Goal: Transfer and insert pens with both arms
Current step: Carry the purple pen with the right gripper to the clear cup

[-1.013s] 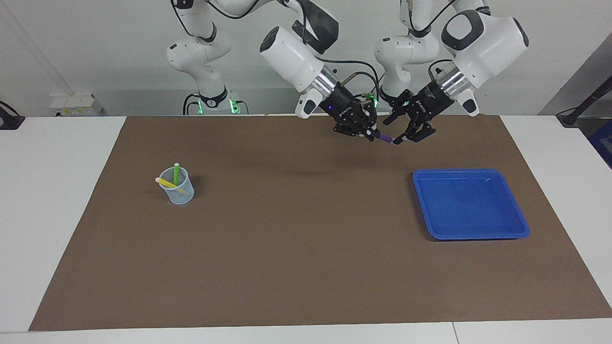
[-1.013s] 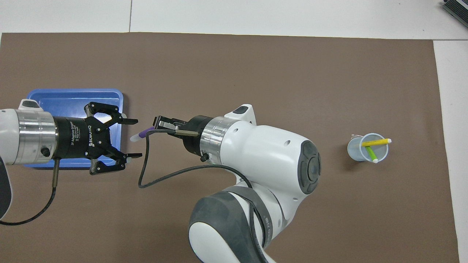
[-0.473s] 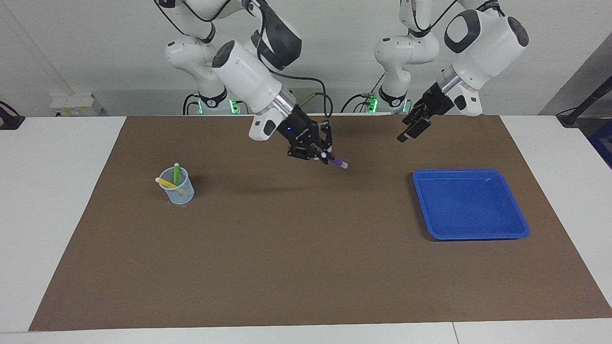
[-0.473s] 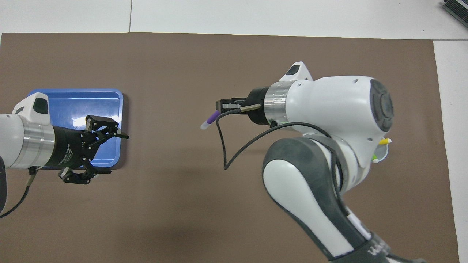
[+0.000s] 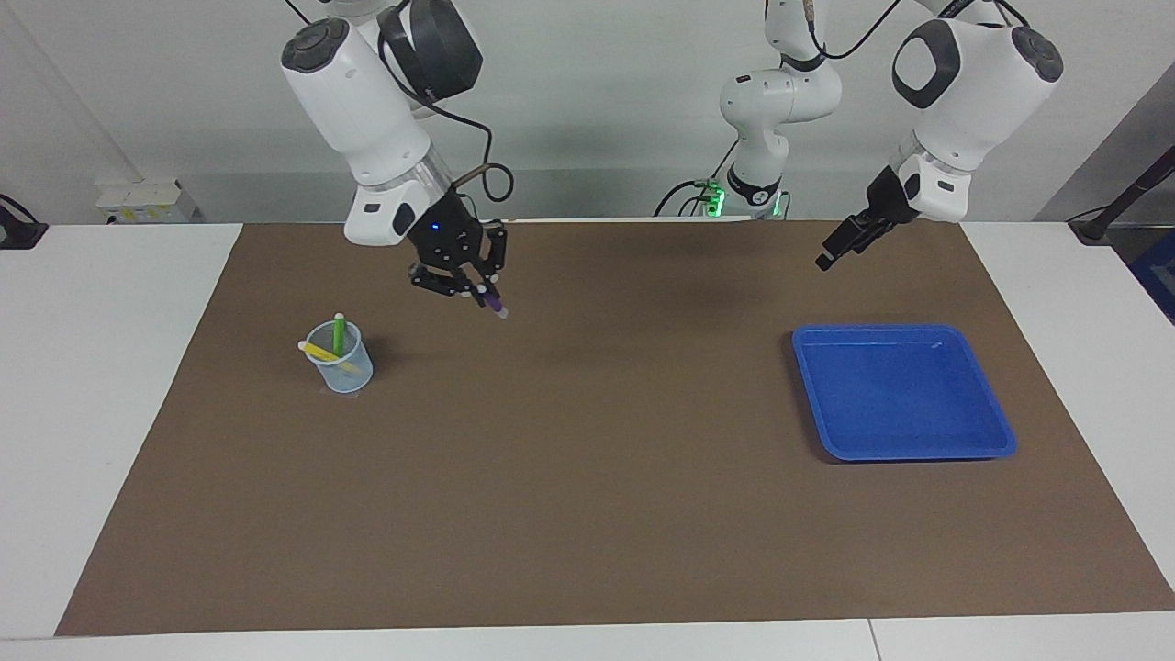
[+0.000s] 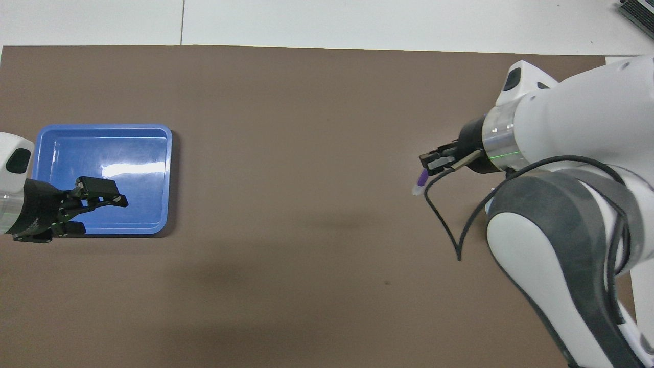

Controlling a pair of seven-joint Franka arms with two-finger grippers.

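Tool first: your right tool (image 5: 485, 296) is pinched shut on the purple pen (image 5: 495, 307), which slants down with its pale end lowest, up in the air over the brown mat (image 5: 587, 514) toward the right arm's end of the table (image 5: 110, 404). Your left tool (image 5: 831, 256) hangs with its fingers spread and nothing in them, waiting above the mat's edge by the blue tray (image 5: 996, 431) at the left arm's end.

The tray holds nothing. The clear cup (image 5: 344, 367) stands on the mat near the pen, and the green pen (image 5: 339, 332) and yellow pen (image 5: 318, 351) already lean inside it.

Watch the drop, I'd say. The purple pen is held slantwise, so its tip could catch the cup's rim or the two leaning pens and tip the light cup over. A release from too high could bounce it out.

No brand, label or writing is readable on anything.
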